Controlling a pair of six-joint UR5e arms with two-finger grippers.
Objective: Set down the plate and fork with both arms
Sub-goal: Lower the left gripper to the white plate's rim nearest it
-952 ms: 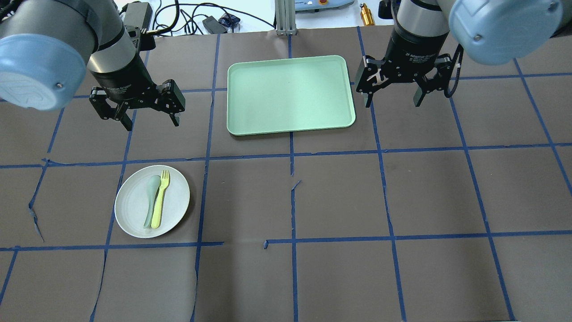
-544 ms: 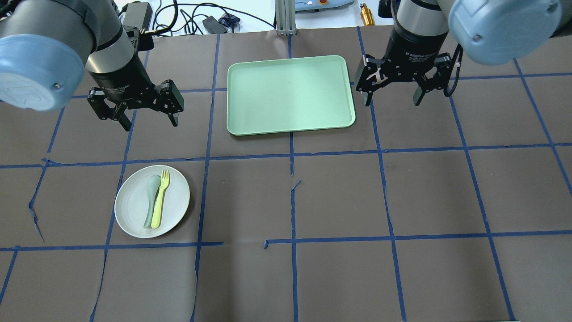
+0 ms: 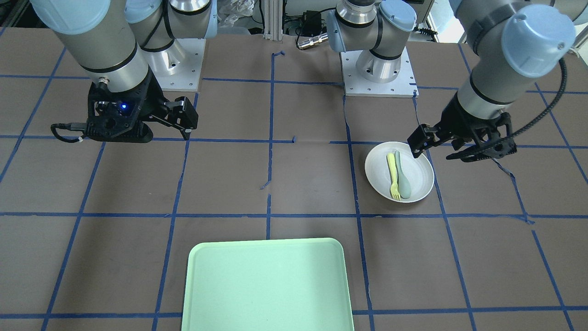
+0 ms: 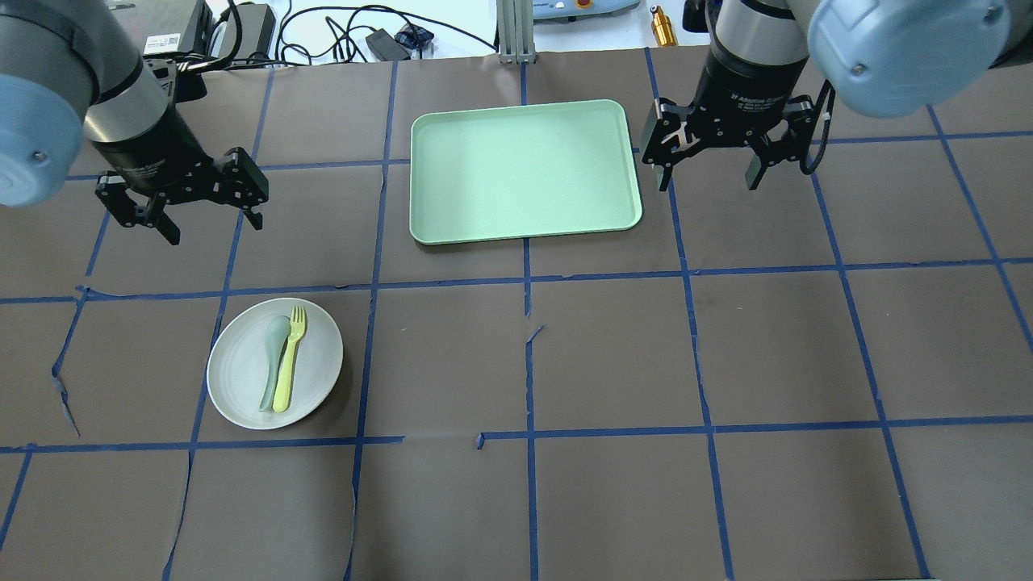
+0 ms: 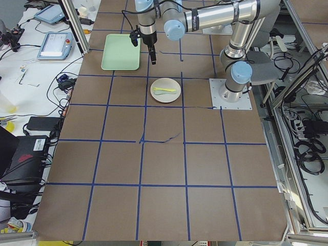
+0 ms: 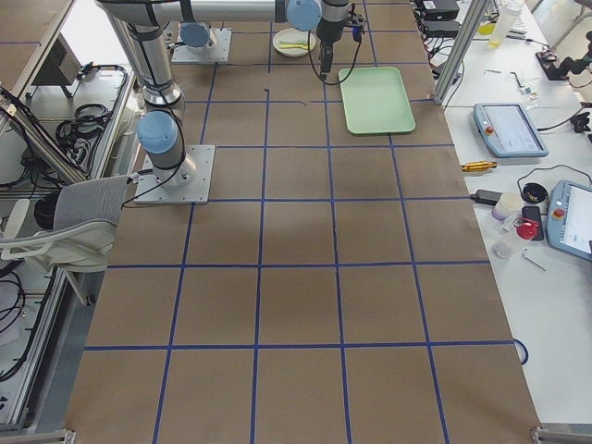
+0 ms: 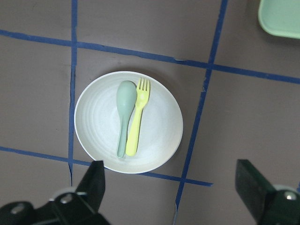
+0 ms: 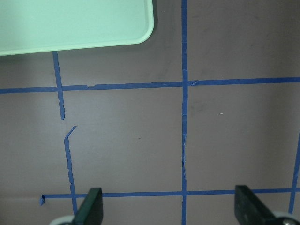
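Hovering released over brown, blue-taped table paper [image 4: 613,355]: left hand [image 4: 215,230], right hand [image 4: 708,186]; cables [image 4: 331,36] beyond the far edge.

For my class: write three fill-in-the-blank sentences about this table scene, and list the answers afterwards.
The fork lies on the plate beside a grey-green ____.
The plate sits on the table, not on the mint-green ____.
The left gripper and the right gripper both have their fingers ____.
Answers: spoon; tray; open.
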